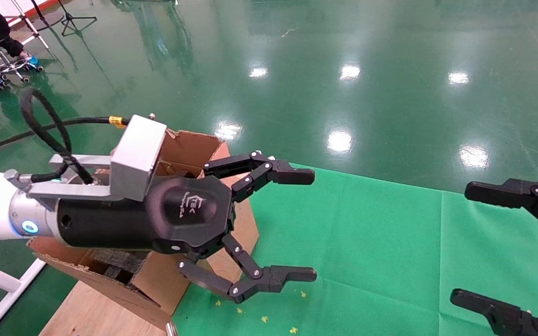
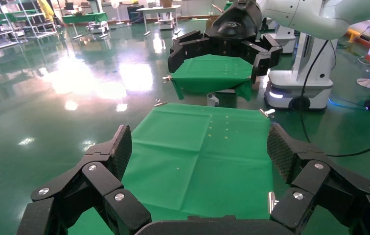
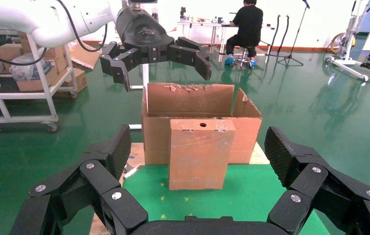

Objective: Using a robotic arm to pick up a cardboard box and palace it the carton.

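The cardboard box [image 3: 200,154] stands upright on the green cloth, right against the front of the carton [image 3: 246,122]. In the head view the carton [image 1: 189,144] sits at the left with dark foam [image 1: 119,263] inside, and only a brown face of the box [image 1: 248,224] shows behind the left gripper. The robotic arm's left gripper [image 1: 314,225] hovers open and empty above the carton, also seen from the right wrist as the left gripper [image 3: 162,72]. The right gripper [image 1: 465,243] is open at the right, facing the box from a distance with nothing between its fingers.
Green cloth [image 1: 390,256] covers the table. A wooden board [image 1: 91,312] lies under the carton. A seated person [image 3: 246,24] and tripods are far behind it, and a shelf cart [image 3: 26,73] stands to the side. A robot base [image 2: 298,88] stands beyond the table.
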